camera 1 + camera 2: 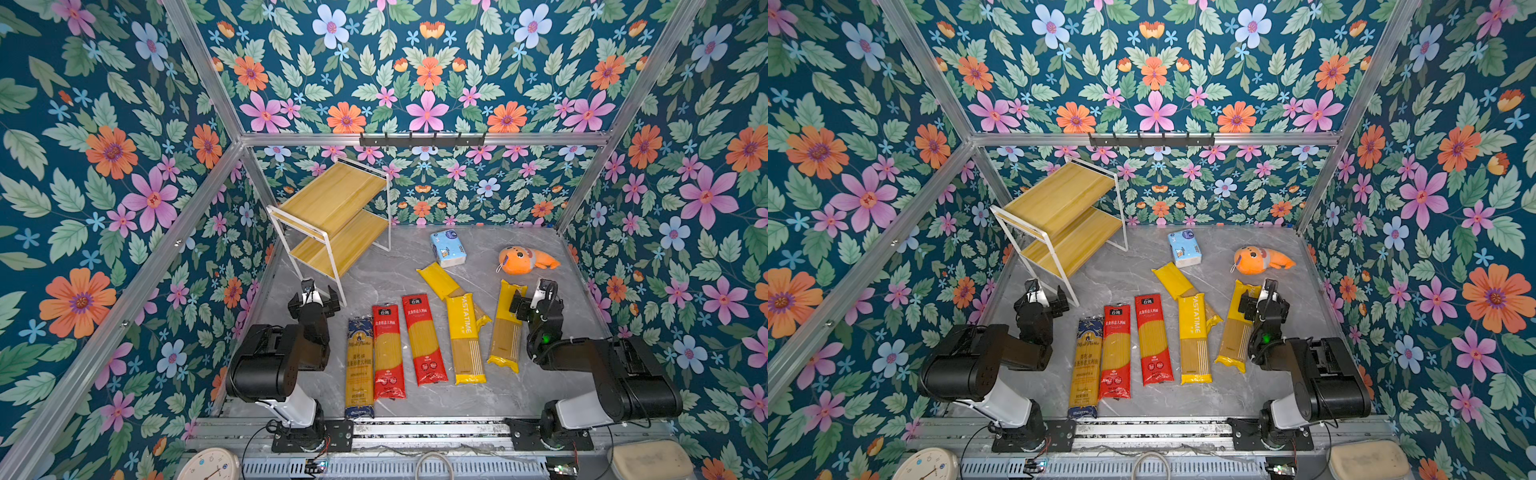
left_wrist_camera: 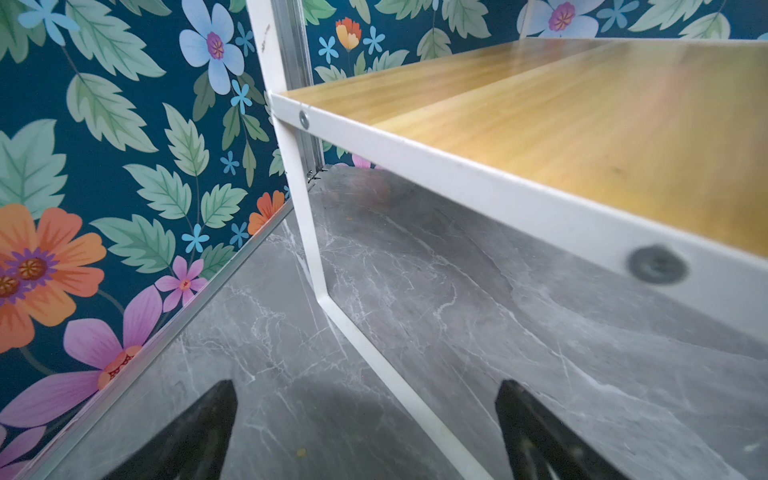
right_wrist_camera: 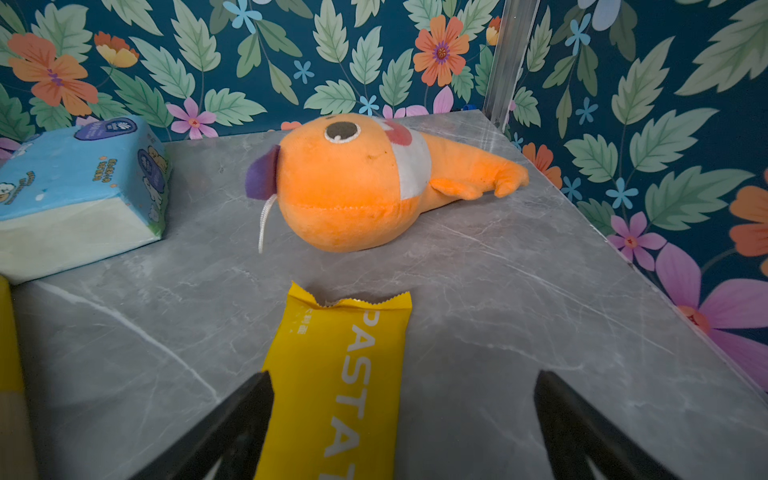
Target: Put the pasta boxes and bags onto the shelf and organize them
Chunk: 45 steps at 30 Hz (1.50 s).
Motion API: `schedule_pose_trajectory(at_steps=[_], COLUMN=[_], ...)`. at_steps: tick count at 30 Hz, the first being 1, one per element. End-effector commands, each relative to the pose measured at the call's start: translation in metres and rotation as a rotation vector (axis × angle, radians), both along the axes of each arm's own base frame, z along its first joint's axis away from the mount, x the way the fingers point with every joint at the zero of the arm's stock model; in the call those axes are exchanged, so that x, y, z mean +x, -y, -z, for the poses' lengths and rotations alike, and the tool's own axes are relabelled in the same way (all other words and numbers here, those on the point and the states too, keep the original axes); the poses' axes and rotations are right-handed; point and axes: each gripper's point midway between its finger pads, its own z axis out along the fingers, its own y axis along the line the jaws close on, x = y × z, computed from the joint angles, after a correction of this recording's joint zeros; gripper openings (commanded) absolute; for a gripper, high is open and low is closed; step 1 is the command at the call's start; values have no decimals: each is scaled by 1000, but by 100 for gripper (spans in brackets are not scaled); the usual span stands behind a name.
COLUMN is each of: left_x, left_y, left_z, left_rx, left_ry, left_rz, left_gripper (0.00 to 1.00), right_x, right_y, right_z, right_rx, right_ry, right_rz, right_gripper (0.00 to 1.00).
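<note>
Right gripper [image 3: 403, 376], jaws wide and empty, hangs over the rightmost yellow plastic PASTATIME spaghetti pack [image 3: 340, 374] on the grey marble table [image 3: 498, 291]; we note its long axis runs ahead between them. Left gripper [image 1: 314, 301], equally wide and empty, faces the white-framed two-board wooden shelf [image 1: 332, 195].

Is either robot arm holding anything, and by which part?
Nothing is held. Left jaws open beside the shelf; right jaws open over the end of a yellow pasta pack, not gripping it.

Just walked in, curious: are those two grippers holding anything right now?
Left gripper: open, holding nothing, near the shelf.
Right gripper: open, holding nothing, over a yellow PASTATIME pack.
</note>
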Motion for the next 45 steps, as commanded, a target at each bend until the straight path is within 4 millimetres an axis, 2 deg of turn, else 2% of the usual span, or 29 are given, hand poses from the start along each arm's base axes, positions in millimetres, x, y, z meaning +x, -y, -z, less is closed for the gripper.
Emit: schedule_pose_trajectory(at_steps=[1,6,13,18,21,23,25,27,28,29,30,33,37,40,43,45], left_x=[-4,-21,-34,-49,-55,-58,-60,-54,-53,-54,-54,-60,-75,-85,-91,-93], left_y=[-2,-19,-11,-16,-16,-14,-9,12,19,24,28,27,29,44,70,91], left_z=[-14,-37,-43,-59,-68,-72,-76,-81,-82,-84,-88,-87,-80,-74,-69,-62], left_rx=[15,-21,-139,-214,-246,-283,-348,-375,-386,-395,-397,-413,-440,-442,-444,-457], left_ry=[30,35,-47,-34,-52,-67,-77,-100,-118,-141,-153,-205,-237,-249,-270,-297], left_rz=[-27,-170,-177,-221,-233,-229,-212,-88,-50,-24,0,-21,-63,-55,-19,16], left_gripper=[100,100,100,100,100,100,100,100,100,99,95,82,77,76,76,76], right_x=[0,-1,2,0,-3,-11,-20,-25,-26,-26,-28,-33,-42,-52,-65,-76], right_y=[0,-2,-1,-8,-9,-15,-38,-60,-77,-93,-98,-100,-125,-154,-187,-218], right_z=[-11,-15,-15,-43,-68,-71,-65,-60,-60,-61,-59,-49,-44,-43,-44,-42], right_rx=[-11,-26,-2,-25,-39,15,189,365,425,459,470,530,587,578,566,581], right_ry=[42,69,38,-10,-52,-149,-276,-346,-368,-372,-377,-393,-471,-547,-590,-632], right_rz=[12,9,1,-20,68,117,57,6,-76,-173,-200,-172,-211,-262,-330,-394], right_gripper=[99,99,99,99,99,99,99,99,98,92,86,80,77,75,74,73])
